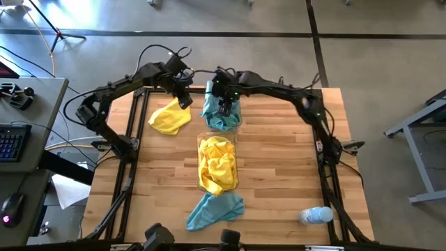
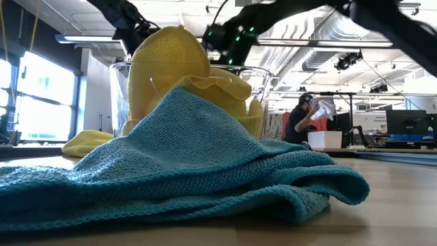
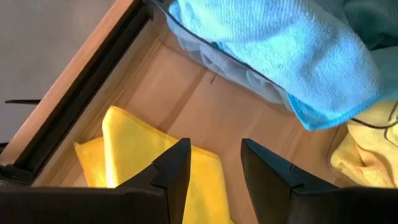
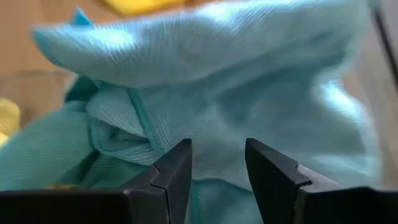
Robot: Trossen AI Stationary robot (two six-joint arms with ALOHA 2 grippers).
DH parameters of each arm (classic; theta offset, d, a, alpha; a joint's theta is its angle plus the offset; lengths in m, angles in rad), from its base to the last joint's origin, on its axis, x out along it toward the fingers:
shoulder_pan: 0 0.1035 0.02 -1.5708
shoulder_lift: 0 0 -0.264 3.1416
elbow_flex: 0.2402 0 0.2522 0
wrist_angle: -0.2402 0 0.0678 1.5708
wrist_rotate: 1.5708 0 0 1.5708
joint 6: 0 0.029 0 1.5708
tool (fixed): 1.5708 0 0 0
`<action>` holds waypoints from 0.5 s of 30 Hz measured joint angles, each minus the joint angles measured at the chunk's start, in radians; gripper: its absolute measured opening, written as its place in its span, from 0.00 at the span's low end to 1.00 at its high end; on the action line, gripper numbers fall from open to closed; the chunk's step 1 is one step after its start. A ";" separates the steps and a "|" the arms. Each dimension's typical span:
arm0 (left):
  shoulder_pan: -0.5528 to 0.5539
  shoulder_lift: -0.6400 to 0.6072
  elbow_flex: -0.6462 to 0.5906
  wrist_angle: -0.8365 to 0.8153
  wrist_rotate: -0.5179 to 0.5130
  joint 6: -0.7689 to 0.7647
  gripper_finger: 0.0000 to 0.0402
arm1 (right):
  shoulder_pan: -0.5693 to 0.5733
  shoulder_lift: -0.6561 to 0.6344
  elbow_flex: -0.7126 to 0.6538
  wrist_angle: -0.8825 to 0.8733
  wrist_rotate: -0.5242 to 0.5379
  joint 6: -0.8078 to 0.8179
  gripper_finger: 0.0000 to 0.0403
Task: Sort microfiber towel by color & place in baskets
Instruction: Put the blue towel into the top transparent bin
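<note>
Microfiber towel: rumpled teal knit in clear basket; right hand spread above; left hand spread.

1. Both arms are dark, near black, built of slim tube links joined by bulkier rounded joints.
2. Thin black cables loop above the left arm near its wrist.
3. Small green lights glow on the wrist of the right arm, seen from above and from table height.
4. The left gripper has two flat, matte black fingers with angular, stepped edges that taper to blunt tips.
5. The right gripper has the same pair of black, wedge-shaped fingers.
</note>
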 joint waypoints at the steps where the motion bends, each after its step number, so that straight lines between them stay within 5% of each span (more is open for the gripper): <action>1: 0.000 0.000 0.000 -0.002 0.000 0.000 0.33 | 0.000 0.028 0.022 -0.019 -0.006 -0.004 0.36; 6: -0.004 0.000 0.000 0.001 0.000 -0.008 0.33 | -0.002 0.117 0.067 -0.049 -0.011 -0.013 0.33; 12: -0.004 0.000 0.000 0.001 -0.001 -0.006 0.33 | -0.002 0.118 0.068 -0.091 -0.010 -0.013 0.04; 15: -0.004 0.000 0.000 0.003 -0.001 0.002 0.33 | -0.002 0.071 0.067 -0.114 -0.011 0.005 0.05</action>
